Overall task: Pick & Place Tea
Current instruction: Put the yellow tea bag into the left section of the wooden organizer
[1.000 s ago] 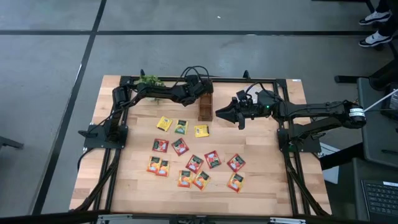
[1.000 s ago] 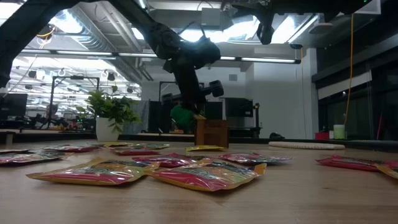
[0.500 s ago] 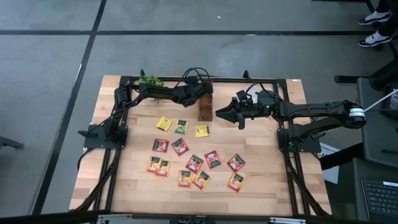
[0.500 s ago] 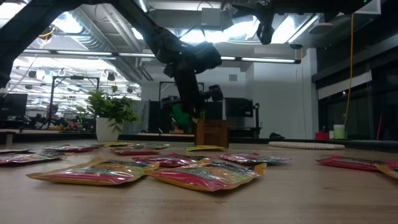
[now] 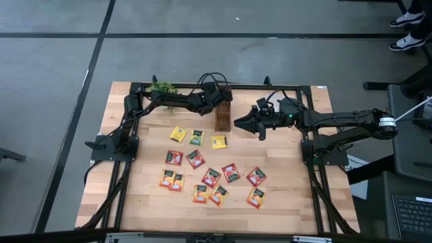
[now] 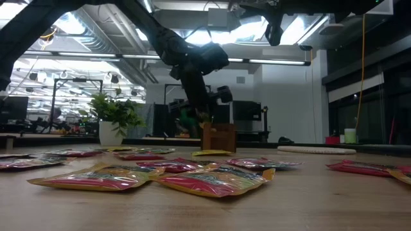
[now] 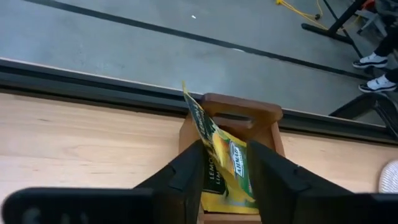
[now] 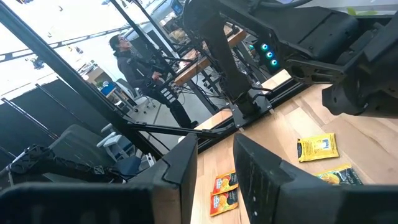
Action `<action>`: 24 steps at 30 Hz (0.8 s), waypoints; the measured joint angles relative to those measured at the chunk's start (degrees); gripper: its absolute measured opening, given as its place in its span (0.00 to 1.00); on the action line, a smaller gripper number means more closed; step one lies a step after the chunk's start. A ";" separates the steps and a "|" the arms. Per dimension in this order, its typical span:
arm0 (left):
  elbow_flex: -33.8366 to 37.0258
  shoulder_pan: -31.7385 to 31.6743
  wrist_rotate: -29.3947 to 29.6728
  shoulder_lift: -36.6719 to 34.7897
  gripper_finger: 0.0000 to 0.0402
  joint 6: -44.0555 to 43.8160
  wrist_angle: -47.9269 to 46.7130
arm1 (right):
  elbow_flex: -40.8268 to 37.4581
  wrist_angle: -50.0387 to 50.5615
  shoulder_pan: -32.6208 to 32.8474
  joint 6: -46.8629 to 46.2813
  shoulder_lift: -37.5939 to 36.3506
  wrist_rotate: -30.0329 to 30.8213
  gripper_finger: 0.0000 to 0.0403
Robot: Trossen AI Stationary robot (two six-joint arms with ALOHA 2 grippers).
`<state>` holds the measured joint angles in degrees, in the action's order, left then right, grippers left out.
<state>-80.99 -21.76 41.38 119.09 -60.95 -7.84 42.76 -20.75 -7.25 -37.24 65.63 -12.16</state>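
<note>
two dark matte arms on black frame rails bolted along table edges. left arm (image 5: 172, 101): black segmented links, loops of black cable arching over wrist. right arm (image 5: 337, 120): black links, silver-white collar band near shoulder joint, cable bundle at wrist, small green-cyan indicator lights on wrist housing (image 8: 268, 52). left gripper fingers (image 7: 186, 171): broad, flat, black, smooth-faced with rounded edges. right gripper fingers (image 8: 177, 165): same black slab shape.
</note>
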 joint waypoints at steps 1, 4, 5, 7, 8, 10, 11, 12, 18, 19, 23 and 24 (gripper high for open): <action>0.00 0.00 -0.15 0.00 0.31 0.00 0.00 | 0.00 0.00 0.01 0.00 -0.01 0.00 0.26; 0.00 0.02 -0.91 0.00 0.34 0.04 0.04 | 0.00 0.00 0.01 0.01 0.00 0.00 0.26; 0.00 0.02 -1.09 0.00 0.34 0.04 0.22 | 0.00 0.00 0.01 -0.01 0.00 0.00 0.26; 0.00 0.00 -2.00 0.00 0.35 0.01 0.44 | 0.00 0.00 -0.01 -0.01 0.00 0.00 0.26; 0.00 0.01 -2.48 0.00 0.35 0.01 0.42 | 0.00 0.00 -0.01 0.00 -0.01 0.00 0.26; 0.00 0.03 -3.28 0.00 0.35 0.07 0.39 | 0.00 0.00 0.01 0.01 0.00 0.00 0.26; 0.00 0.15 -3.73 0.00 0.35 0.07 0.40 | 0.00 0.00 0.00 0.00 -0.01 0.00 0.26; 0.00 0.28 -4.16 0.00 0.35 0.11 0.39 | 0.00 0.00 -0.01 0.01 -0.01 0.00 0.26; -0.01 0.39 -5.37 -2.52 0.35 6.93 -0.59 | 0.00 0.00 0.00 0.24 0.00 -0.01 0.26; -0.02 0.49 -5.33 -3.22 0.35 8.39 -1.36 | 0.00 0.00 0.00 0.25 0.00 -0.02 0.26; 0.00 1.06 -5.37 -6.55 0.35 14.02 -4.06 | 0.00 0.00 -0.01 1.57 0.00 -0.02 0.26; 0.00 1.29 -5.35 -7.53 0.35 15.28 -4.71 | 0.00 0.00 0.00 1.73 0.00 0.00 0.26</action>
<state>-80.99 -20.47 36.02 111.55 -45.67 -12.54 42.76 -20.75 -7.25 -35.51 65.62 -12.16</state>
